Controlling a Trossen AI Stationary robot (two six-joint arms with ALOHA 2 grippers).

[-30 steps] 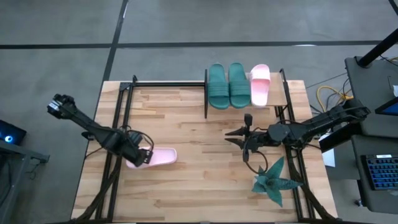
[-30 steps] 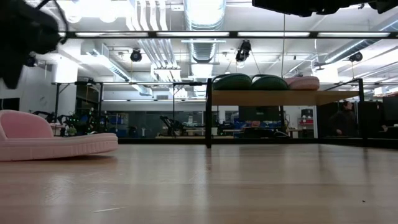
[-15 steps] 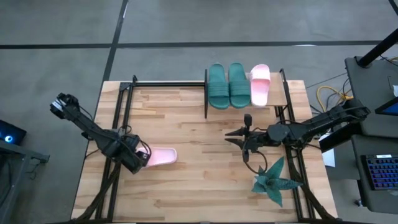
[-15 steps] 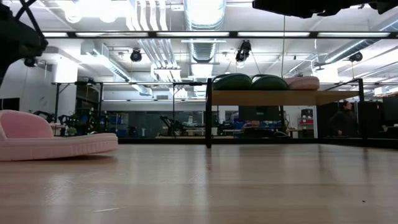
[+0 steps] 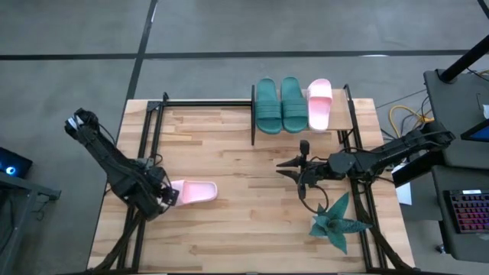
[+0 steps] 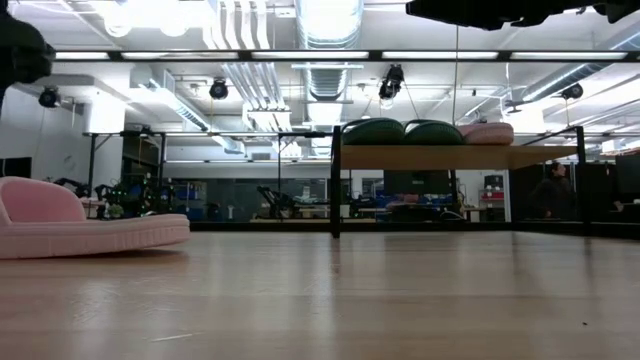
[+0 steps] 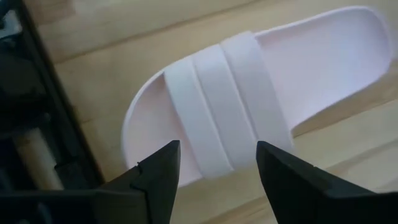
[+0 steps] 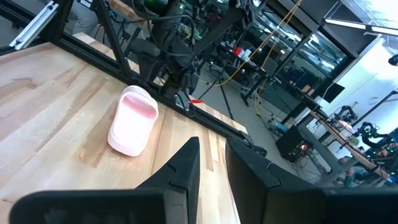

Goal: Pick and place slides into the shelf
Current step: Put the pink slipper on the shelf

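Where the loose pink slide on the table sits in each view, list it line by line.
High view: pink slide, lower left, by the left pincer.
Low view: far left.
Left wrist view: fills the centre, beyond open fingers.
Right wrist view: left of centre.
Shared landmark: the wooden tabletop.

Around the worktable

A teal spiky plant [image 5: 337, 223] sits near the right front corner of the wooden table [image 5: 229, 229], which has black rails [image 5: 145, 153] along its sides. Off the right edge are a keyboard [image 5: 467, 214] on a dark stand and yellow cables [image 5: 405, 118] on the grey floor [image 5: 229, 30]. Behind, ceiling ducts [image 6: 330, 30] run overhead, and a person [image 6: 552, 195] stands far back at right.
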